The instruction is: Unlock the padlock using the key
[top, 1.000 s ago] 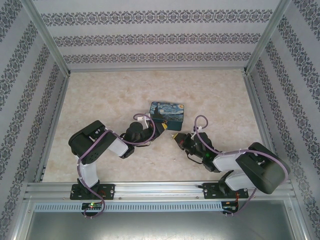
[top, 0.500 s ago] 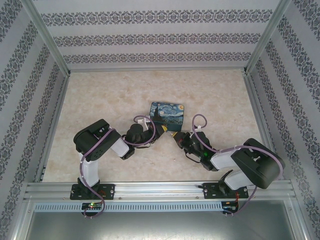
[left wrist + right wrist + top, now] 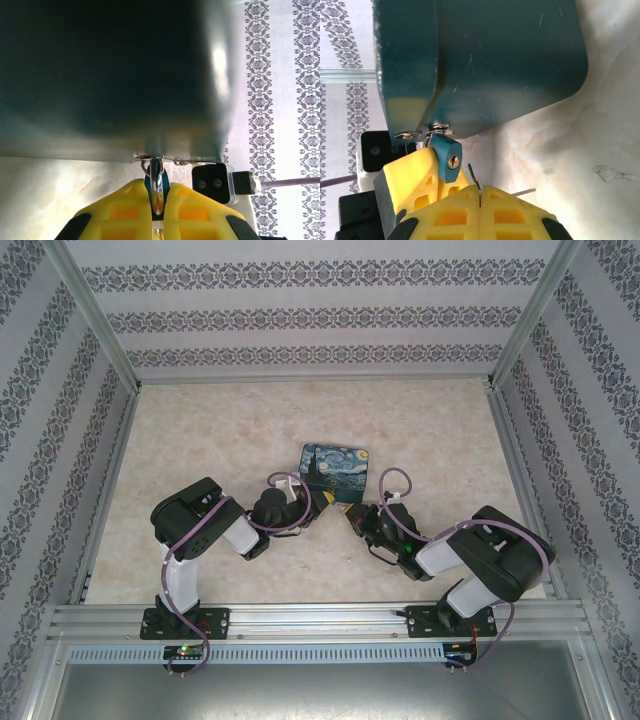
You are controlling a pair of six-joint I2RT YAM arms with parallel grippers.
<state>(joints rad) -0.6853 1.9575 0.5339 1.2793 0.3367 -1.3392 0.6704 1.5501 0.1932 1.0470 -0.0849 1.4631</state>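
Observation:
The teal padlock [image 3: 445, 156] hangs by its thin shackle from the silvery hasp [image 3: 438, 130] of the blue tin [image 3: 495, 60]. Its brass keyhole faces the right wrist camera. My left gripper [image 3: 158, 200] is shut on the padlock [image 3: 148, 182], its yellow fingers [image 3: 410, 170] clamping the body from the side. My right gripper [image 3: 480, 197] is shut on the small dull-silver key [image 3: 474, 179]. The key's blade tip points up, just right of the keyhole and a little below it, with a small gap between them. From above, both grippers [image 3: 325, 498] [image 3: 351, 516] meet at the tin's near edge.
The Starry-Night tin [image 3: 335, 471] lies mid-table on the marble-patterned top. A thin silvery sliver [image 3: 522, 191] sticks out beside my right finger. Patterned walls and metal frame rails [image 3: 310, 615] enclose the workspace. Open tabletop lies to the far left and far right.
The right arm's elbow has swung left and closer to the tin. The left arm's elbow has shifted slightly right. Both grippers stay at the tin's near edge.

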